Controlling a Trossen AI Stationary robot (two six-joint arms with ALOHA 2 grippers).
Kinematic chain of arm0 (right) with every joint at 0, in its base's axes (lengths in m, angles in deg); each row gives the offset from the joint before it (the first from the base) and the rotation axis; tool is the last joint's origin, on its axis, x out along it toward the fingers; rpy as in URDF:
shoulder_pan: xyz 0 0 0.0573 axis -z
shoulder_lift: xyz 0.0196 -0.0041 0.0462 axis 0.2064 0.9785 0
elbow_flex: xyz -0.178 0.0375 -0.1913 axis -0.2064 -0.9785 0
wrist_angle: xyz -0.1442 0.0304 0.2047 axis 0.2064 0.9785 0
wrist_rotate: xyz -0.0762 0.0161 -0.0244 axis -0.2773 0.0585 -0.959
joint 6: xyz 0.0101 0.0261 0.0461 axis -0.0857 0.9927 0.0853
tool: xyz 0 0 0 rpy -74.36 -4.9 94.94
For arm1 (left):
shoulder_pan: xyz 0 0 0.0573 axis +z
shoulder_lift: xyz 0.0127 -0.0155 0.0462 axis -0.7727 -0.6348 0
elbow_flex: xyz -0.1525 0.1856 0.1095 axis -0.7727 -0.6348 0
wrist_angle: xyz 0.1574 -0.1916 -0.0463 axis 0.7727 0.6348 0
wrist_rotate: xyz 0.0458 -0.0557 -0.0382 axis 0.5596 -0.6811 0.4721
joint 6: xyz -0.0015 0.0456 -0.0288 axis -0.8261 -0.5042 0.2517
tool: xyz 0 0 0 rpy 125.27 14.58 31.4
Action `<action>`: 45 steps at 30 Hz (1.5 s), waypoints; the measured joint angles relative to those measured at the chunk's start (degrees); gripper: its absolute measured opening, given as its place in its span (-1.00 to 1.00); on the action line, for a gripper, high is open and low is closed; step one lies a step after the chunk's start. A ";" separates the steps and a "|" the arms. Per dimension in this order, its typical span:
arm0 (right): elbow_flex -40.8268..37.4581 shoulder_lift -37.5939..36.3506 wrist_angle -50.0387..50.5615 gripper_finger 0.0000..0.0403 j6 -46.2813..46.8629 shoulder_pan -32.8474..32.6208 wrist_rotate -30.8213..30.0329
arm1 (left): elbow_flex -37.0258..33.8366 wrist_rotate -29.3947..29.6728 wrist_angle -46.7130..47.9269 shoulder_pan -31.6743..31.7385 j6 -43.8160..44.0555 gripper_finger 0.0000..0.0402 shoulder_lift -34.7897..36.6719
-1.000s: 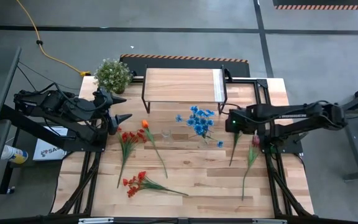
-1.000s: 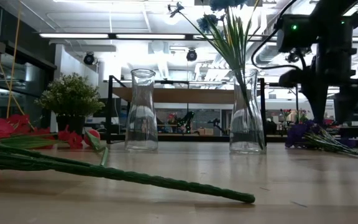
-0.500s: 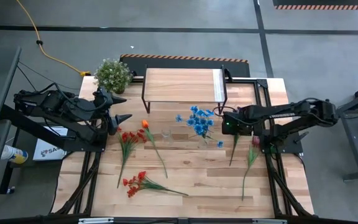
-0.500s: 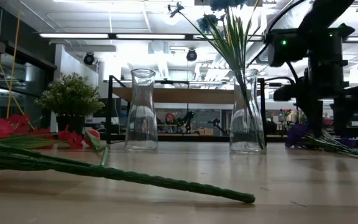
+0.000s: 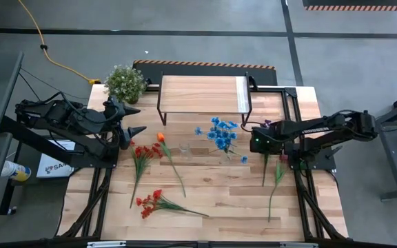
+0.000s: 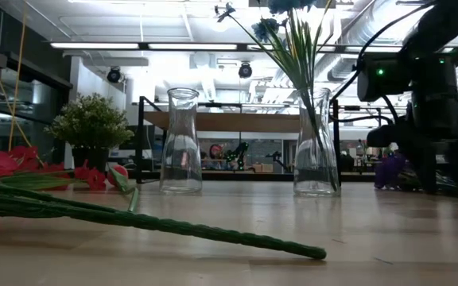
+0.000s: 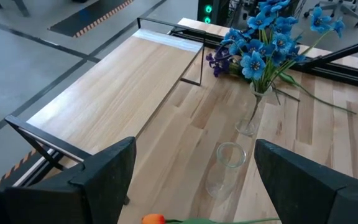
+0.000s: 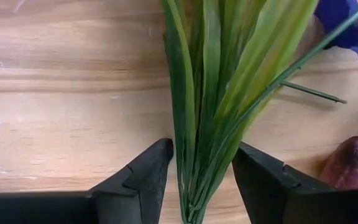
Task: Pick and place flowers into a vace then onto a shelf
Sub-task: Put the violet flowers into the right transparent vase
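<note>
Flowers' purple-bloomed green stem (image 8: 213,112) now sits between the right end effector's (image 8: 194,186) part-closed fingers, shifted rightward; lifting looks next. Left end effector (image 7: 194,168) waits released.

Four cameras: one overhead, one at tabletop height, one on each wrist.

The high view looks straight down on the whole table (image 5: 205,200). The low view sits at the tabletop's near edge, facing level across it toward the shelf (image 6: 237,121). The left wrist view looks from afar over the shelf (image 7: 123,87) and blue flowers (image 7: 266,43), shared with both. The right wrist view hangs close above green leaves (image 8: 222,81).
</note>
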 joint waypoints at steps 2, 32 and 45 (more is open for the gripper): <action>0.00 0.02 -0.07 -0.19 -0.15 0.00 -0.06 | 0.00 0.02 -0.02 0.00 0.02 0.79 0.02; -0.46 -9.79 2.92 -0.89 -6.13 -0.35 3.76 | 0.00 -0.15 -0.03 0.00 0.04 0.79 0.01; -0.39 -27.07 6.84 -0.96 3.29 -6.81 -4.26 | 0.00 -0.17 -0.04 0.00 0.08 0.79 0.02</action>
